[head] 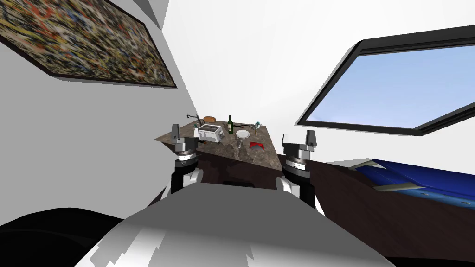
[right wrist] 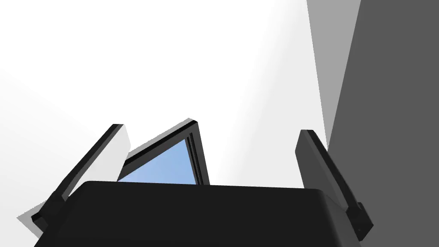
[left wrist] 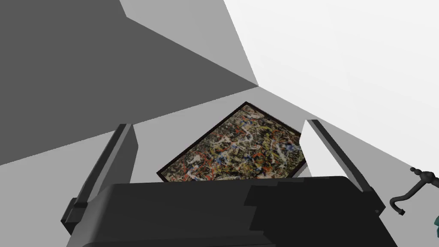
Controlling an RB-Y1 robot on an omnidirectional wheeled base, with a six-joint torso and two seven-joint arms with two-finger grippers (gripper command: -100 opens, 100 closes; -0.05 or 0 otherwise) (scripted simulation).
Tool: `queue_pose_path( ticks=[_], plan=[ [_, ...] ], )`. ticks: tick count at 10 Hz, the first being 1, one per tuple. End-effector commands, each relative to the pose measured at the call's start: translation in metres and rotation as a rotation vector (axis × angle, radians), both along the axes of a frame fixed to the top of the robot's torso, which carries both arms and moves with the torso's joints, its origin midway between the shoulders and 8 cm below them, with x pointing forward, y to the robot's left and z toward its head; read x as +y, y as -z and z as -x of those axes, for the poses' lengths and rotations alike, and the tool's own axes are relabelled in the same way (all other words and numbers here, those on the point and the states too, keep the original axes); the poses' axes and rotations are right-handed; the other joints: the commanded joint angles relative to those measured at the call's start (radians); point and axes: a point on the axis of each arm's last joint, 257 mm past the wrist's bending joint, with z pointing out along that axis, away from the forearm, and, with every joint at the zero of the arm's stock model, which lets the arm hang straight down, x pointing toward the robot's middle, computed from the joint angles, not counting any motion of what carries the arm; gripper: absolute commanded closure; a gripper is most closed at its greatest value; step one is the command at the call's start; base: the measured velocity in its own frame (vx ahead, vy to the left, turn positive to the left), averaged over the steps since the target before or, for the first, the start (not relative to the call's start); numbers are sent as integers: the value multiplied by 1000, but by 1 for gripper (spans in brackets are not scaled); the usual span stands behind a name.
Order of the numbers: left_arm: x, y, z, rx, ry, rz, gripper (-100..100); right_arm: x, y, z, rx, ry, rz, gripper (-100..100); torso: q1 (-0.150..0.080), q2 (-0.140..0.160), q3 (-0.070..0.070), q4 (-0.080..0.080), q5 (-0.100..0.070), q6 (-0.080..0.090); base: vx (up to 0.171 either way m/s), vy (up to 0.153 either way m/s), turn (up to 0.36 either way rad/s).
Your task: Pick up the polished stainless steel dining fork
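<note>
Fork [head: 240, 142] and grippers are well apart: it shows as a thin pale grey sliver lying on the countertop, its far end just at the near rim of a white plate [head: 242, 134]; it is too small to make out tines.

Both arms are raised in front of the chest, with their fingers pointing upward. The left gripper [left wrist: 217, 124] has its two blade fingers spread wide with nothing between them. In the head view it stands at the near left edge of the countertop [head: 259, 155], just beside a white toaster [head: 211, 133]. A black curved faucet [left wrist: 413, 188] shows off to one side of this gripper. The right gripper [right wrist: 210, 128] is also spread wide and holds nothing. In the head view it stands beyond the counter's near right corner.

The countertop is a brown, stone-patterned slab over a dark cabinet front. The plate sits near the slab's middle, with the fork running from it toward the robot. A small red object [head: 256, 145] lies just beside the fork on the right. A dark green bottle [head: 230, 125] stands upright between the toaster and the plate, a little farther back. A brown loaf [head: 209, 119] sits at the back. A pale bluish glass [head: 256, 124] stands near the far right edge.
</note>
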Motion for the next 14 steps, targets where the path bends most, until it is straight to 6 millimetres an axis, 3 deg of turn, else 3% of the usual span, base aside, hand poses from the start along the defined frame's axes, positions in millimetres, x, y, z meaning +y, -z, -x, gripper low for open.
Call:
queue_pose_path(
  ticks=[1,4,5,6,7,9,10,11,12,13,14],
  plan=[
    [0,0,0,0,0,0,0,4,5,-3,21,-29,0,-100,0,0,0,0,0,0,-29,37,15],
    [0,0,0,0,0,0,0,17,31,-16,116,-132,-33,-100,6,5,3,1,1,0,-71,109,42],
    [0,0,0,0,0,0,0,18,31,-16,118,-136,-24,-100,10,5,3,1,2,0,-76,124,8],
    [0,0,0,0,0,0,0,23,46,-22,167,-182,-49,-100,8,5,3,1,2,0,-70,103,47],
    [0,0,0,0,0,0,0,24,46,-22,169,-185,-42,-100,7,5,3,1,2,0,-45,72,31],
    [0,0,0,0,0,0,0,38,84,-31,294,-278,-99,-100,5,3,2,1,1,0,-41,115,103],
    [0,0,0,0,0,0,0,38,85,-31,303,-294,-95,-100,9,3,2,1,2,0,-57,139,31],
    [0,0,0,0,0,0,0,46,109,-35,378,-339,-129,-100,9,4,2,1,2,0,-58,147,94],
    [0,0,0,0,0,0,0,45,110,-34,386,-351,-131,-100,10,4,2,1,2,0,-20,106,44],
    [0,0,0,0,0,0,0,53,137,-36,470,-394,-167,-100,7,2,2,1,2,0,-13,108,111],
    [0,0,0,0,0,0,0,52,139,-35,481,-407,-171,-100,7,2,1,0,2,0,-22,91,60]
  ],
)
